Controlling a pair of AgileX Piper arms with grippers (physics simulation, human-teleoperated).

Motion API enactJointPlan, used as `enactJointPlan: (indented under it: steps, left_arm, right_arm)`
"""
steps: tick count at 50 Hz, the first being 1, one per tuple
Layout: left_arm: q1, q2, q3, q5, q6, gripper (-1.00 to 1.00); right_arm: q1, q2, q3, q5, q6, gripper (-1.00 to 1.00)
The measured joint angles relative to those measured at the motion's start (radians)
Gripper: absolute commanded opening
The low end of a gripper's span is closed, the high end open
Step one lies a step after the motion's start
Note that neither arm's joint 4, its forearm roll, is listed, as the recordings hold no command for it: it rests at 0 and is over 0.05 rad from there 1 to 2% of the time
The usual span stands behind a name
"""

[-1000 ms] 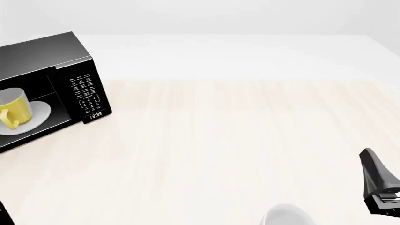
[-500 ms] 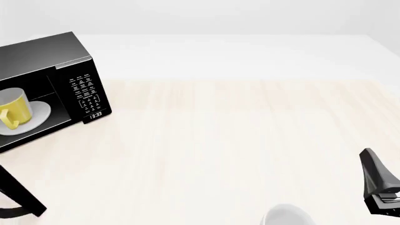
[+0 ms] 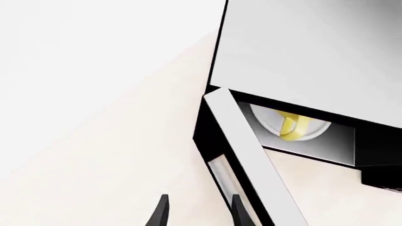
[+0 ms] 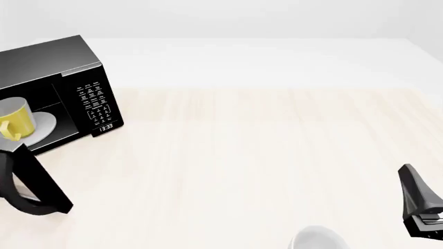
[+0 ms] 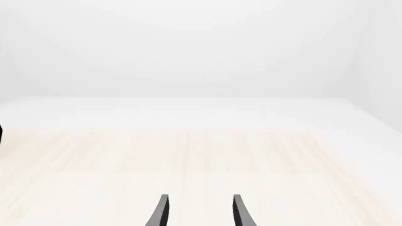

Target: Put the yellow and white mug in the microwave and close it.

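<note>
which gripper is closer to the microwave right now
Left. The left gripper is right by the microwave door; the right gripper sits far across the table.

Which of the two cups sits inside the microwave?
The yellow and white mug, on the turntable plate inside the microwave. The plain white cup stands on the table's near edge.

Simulated kitchen-style setup, not a real room: flat render w/ plain white backdrop, no walls or fittings. Pale wood-grain desk point(image 4: 263, 155) w/ white far strip. Kitchen cue = black microwave point(image 4: 52, 67) at desk's far left, keypad + lit clock; yellow and white mug point(image 4: 17, 120) inside it on the white plate. White cup point(image 4: 317, 238) well right of the microwave, at near edge.
</note>
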Motion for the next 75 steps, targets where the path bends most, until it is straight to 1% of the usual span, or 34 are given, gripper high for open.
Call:
enactJointPlan:
  steps: [26,50,75]
  left_arm:
    - [-0.082,0.037,-0.017,-0.011,-0.039,1.00]
    - [-0.158,0.079,-0.063,-0.019,-0.065,1.00]
    - [-0.199,0.126,-0.121,-0.026,-0.076,1.00]
  right_arm:
    - [0.000,0.000,0.000,0.000,0.000,1.00]
    - [0.000,0.000,0.000,0.000,0.000,1.00]
    - [0.000,0.000,0.000,0.000,0.000,1.00]
